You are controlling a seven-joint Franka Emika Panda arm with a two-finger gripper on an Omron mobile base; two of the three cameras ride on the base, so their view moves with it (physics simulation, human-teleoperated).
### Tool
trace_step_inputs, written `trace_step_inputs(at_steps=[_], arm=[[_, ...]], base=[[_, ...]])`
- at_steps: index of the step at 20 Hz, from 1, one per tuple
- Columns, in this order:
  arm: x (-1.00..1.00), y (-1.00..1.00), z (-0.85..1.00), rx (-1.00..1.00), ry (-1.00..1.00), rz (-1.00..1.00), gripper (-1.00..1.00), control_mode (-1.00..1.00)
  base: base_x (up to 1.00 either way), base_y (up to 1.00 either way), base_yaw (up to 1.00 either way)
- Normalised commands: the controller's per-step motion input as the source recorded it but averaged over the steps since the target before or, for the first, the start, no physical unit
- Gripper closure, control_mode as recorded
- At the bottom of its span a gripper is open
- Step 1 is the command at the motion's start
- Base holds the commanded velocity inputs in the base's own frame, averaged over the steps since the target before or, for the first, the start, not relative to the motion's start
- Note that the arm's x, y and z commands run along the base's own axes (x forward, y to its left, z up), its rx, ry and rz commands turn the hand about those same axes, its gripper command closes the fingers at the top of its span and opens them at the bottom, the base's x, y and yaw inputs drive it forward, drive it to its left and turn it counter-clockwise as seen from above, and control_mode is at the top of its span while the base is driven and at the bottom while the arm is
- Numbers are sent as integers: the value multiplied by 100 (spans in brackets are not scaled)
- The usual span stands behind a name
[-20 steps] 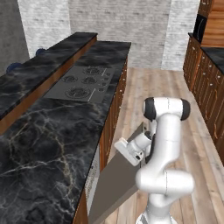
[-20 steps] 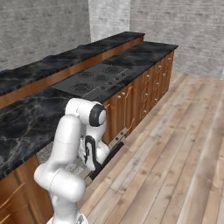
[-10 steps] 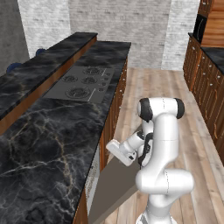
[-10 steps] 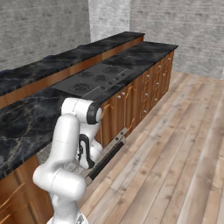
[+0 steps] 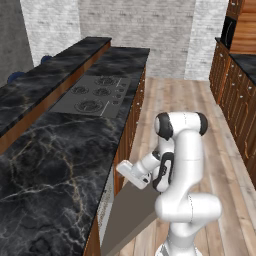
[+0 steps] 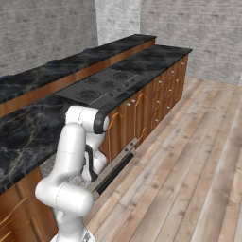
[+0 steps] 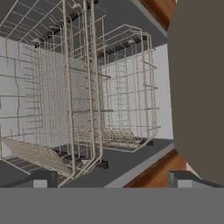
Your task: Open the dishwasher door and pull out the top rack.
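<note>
The dishwasher door (image 5: 131, 215) is a grey-brown panel hanging open at a slant under the counter; its dark top edge (image 6: 113, 168) faces the floor side. In the rolled hand view the door (image 7: 199, 87) fills the right side. My gripper (image 5: 123, 169) sits past the door's upper edge, over its inner face, pointing into the opening. It is open (image 7: 111, 177), with nothing between the fingertips (image 7: 43, 178). Inside are two wire racks: a nearer one (image 7: 48, 87) on the side away from the door, which is the upper rack, and a farther one (image 7: 127, 87). Both stand pushed in.
A black marble counter (image 5: 45, 170) with a cooktop (image 5: 92, 95) runs above the dishwasher. Reddish-brown cabinet fronts (image 6: 151, 104) line the row beyond it. More cabinets (image 5: 240, 100) stand across the aisle. Wood floor (image 6: 189, 165) lies open beside the arm.
My hand has moved off the door's top edge toward the counter and the dishwasher opening. The door holds about the same slant.
</note>
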Motion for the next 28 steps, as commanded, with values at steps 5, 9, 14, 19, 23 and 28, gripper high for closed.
trace_step_inputs(at_steps=[5, 9, 14, 19, 23, 28], arm=[[0, 1, -24, 22, -7, 1, -100, -100], [0, 0, -46, 34, -1, 0, -100, -100], [0, 0, -34, 36, -1, 0, -100, -100], [0, 0, -10, 37, -7, 0, -100, -100], [0, -1, -8, 35, -7, 0, -100, -100], [-9, -11, -4, 35, -6, 0, -100, -100]], base=[[0, 0, 0], [0, 0, 0], [0, 0, 0], [0, 0, 0], [0, 0, 0], [0, 0, 0]])
